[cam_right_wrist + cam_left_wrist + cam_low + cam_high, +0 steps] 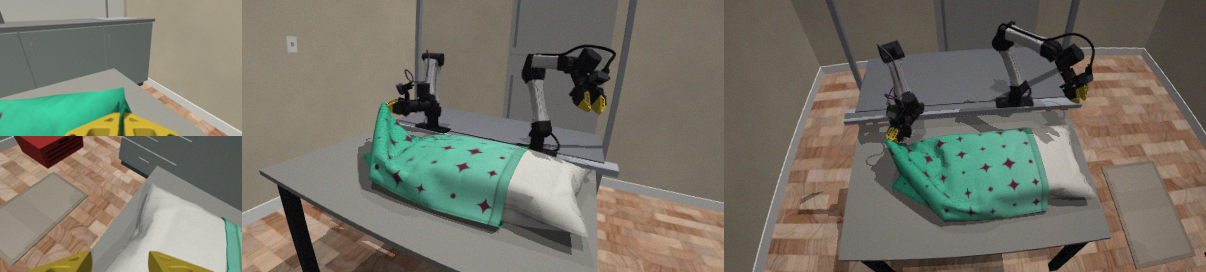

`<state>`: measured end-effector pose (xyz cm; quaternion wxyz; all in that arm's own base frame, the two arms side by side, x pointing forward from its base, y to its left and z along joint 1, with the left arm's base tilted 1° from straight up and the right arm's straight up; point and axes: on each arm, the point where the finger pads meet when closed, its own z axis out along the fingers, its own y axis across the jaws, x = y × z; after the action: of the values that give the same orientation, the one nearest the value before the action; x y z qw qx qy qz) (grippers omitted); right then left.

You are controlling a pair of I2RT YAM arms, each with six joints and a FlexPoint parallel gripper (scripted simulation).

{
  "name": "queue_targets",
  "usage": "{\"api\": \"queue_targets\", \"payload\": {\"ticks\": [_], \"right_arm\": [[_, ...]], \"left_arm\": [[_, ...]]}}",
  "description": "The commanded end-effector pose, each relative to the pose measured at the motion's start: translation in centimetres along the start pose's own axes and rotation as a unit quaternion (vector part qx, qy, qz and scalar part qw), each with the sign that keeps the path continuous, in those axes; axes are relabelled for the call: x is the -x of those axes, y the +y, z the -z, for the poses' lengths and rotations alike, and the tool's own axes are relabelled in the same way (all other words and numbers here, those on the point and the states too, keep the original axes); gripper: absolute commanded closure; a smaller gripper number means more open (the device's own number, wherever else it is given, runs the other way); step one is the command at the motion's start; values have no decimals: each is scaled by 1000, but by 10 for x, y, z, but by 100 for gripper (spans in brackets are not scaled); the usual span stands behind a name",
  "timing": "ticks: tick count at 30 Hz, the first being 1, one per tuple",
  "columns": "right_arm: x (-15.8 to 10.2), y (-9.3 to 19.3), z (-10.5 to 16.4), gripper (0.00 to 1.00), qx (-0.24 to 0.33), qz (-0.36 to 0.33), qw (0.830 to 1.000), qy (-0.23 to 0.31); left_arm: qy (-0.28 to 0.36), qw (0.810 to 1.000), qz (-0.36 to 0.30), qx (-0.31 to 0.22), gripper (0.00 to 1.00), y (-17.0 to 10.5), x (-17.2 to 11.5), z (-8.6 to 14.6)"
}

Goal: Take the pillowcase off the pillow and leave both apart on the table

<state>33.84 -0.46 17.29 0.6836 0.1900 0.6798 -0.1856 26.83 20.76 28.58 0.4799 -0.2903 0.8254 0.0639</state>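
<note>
Right claw (892, 134) (391, 106) (121, 115) grips pillowcase (976, 175) (452, 175) (233, 239) (61, 110); left claw (1080, 94) (592, 103) (120, 252), partly open, is apart from pillow (1060, 167) (542, 187) (188, 227). Pulling unanchored could drag both together.

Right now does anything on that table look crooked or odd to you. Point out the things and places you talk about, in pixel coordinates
The green pillowcase (974, 172) (457, 165) (61, 112) looks askew: its closed end is bunched and pulled up in a peak by the right tool (892, 135) (390, 106) (121, 118), while the white pillow (1064, 165) (544, 187) (188, 224) sticks out opposite. I see no spill or tear.
</note>
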Motion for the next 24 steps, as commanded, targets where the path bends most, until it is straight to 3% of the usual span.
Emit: {"api": "queue_targets", "payload": {"ticks": [1,7,18,21,23,24], "right_arm": [[4,-5,2,100,-3,-3,1000,-6],[4,-5,2,100,-3,-3,1000,-6],[4,-5,2,100,-3,-3,1000,-6],[4,-5,2,100,-3,-3,1000,-6],[4,-5,2,100,-3,-3,1000,-6],[4,-5,2,100,-3,-3,1000,-6]], "left_arm": [[23,999,34,9,55,16,-3,10],[15,998,57,36,55,35,-4,34],[52,977,180,104,55,80,-42,84],[124,951,272,85,55,89,-88,70],[124,951,272,85,55,89,-88,70],[93,956,267,84,55,89,-68,83]]}}
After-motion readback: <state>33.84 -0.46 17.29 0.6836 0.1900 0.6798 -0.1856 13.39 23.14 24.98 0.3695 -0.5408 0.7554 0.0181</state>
